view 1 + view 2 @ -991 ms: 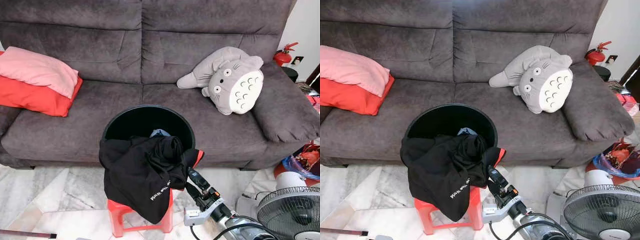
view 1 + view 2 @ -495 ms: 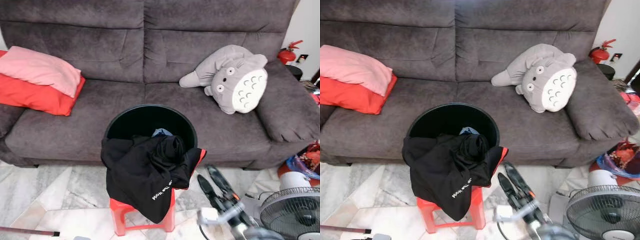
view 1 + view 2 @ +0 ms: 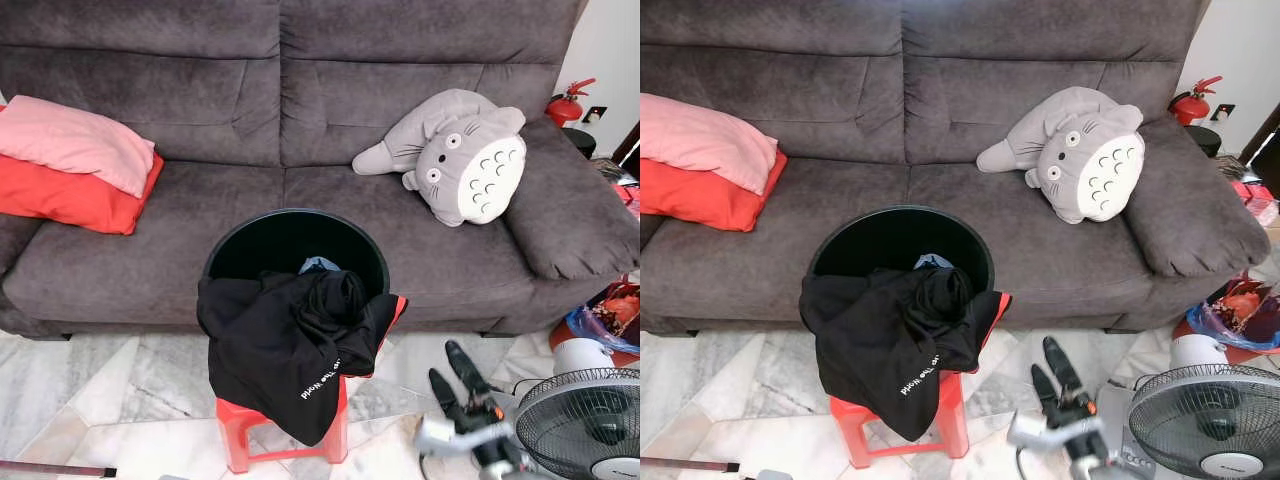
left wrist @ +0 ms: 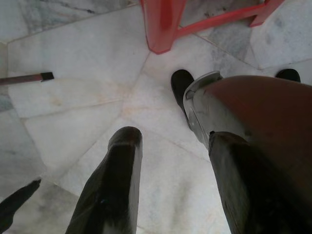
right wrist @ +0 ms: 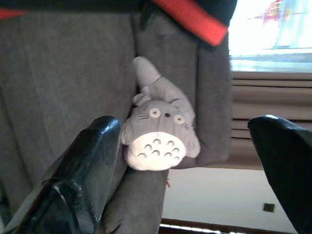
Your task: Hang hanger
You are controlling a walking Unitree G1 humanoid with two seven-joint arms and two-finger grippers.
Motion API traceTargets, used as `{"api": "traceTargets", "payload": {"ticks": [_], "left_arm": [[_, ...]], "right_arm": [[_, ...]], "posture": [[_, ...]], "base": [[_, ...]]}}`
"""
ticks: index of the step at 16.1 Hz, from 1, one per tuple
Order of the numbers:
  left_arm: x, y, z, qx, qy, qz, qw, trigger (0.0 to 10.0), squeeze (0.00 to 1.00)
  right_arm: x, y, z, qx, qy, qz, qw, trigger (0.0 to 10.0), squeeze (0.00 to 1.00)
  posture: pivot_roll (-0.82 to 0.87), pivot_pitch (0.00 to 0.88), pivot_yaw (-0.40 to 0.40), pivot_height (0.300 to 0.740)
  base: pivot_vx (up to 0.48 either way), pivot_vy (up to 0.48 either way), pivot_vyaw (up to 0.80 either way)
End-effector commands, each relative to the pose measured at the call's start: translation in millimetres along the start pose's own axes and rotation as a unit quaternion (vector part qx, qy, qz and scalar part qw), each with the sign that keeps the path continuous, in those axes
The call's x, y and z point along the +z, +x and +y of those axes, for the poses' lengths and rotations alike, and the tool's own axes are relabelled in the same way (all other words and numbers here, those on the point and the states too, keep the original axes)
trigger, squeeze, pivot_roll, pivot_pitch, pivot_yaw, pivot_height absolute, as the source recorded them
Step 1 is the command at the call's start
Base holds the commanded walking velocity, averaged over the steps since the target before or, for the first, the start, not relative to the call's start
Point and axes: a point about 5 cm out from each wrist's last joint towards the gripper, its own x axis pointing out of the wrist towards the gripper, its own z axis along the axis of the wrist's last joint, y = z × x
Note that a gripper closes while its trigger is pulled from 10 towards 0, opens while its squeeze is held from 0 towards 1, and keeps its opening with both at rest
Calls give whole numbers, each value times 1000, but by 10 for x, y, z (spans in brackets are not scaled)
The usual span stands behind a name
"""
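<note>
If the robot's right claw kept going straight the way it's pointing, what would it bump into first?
Probably the sofa. The open right gripper points up over the floor toward its seat front; the wrist view looks between the fingers at the grey plush toy farther back. Depth is uncertain.

A wide dark grey sofa [image 3: 300,150] runs across the upper half of the frame, its back cushions split by a seam near the middle. On its left end lie two stacked pillows, a pink pillow [image 3: 75,140] on top of a red pillow [image 3: 70,195]. A grey stuffed toy [image 3: 455,155] with a cream belly leans on the right seat, next to the padded armrest [image 3: 570,210]. Below the sofa, the floor [image 3: 110,400] is pale marble tile with grey veins. A white wall [image 3: 610,50] shows at upper right with a red fire extinguisher [image 3: 568,103] before it. A grey fan [image 3: 585,425] stands at lower right.
</note>
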Motion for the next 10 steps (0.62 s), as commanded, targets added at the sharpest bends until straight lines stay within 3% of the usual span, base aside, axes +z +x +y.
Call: {"api": "traceTargets", "payload": {"ticks": [1, 6, 10], "left_arm": [[-97, -19, -14, -1, -4, 20, 1000, 10000, 0], [-97, -21, 1, 4, -6, 19, 1000, 10000, 0], [-132, -47, 100, 16, -11, 19, 1000, 10000, 0]], "right_arm": [[-13, 59, 19, 23, -9, -9, 1000, 10000, 0], [29, 235, 66, 90, -51, -51, 993, 10000, 0], [151, 341, 47, 88, -87, -98, 988, 10000, 0]], "posture": [[-40, 155, -1, 740], [-17, 157, 4, 740], [19, 170, 5, 740]], "base": [[0, 0, 0], [0, 0, 0], [0, 0, 0]]}}
